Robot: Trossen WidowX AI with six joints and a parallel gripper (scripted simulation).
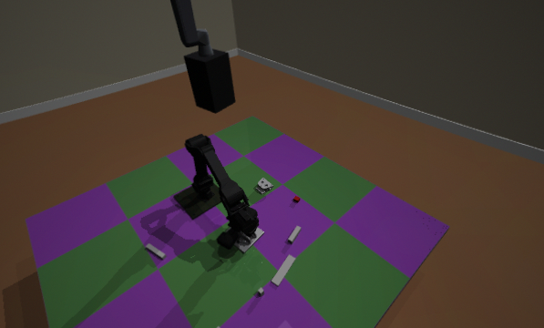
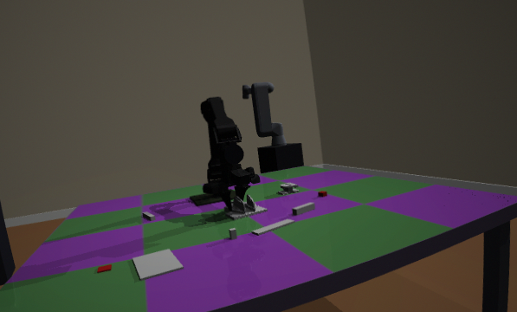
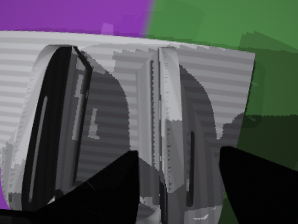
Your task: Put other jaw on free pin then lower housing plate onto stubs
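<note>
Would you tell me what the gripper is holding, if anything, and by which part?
The right-hand upright grey piece in the wrist view, apparently by its near end; the exact contact spots are out of sight.

I can't read any text, label, brand, number or sign in the top, exterior or wrist view from where I sit. The light is dim and the parts come through small, so there may be faint markings that I simply can't make out on my feeds.
</note>
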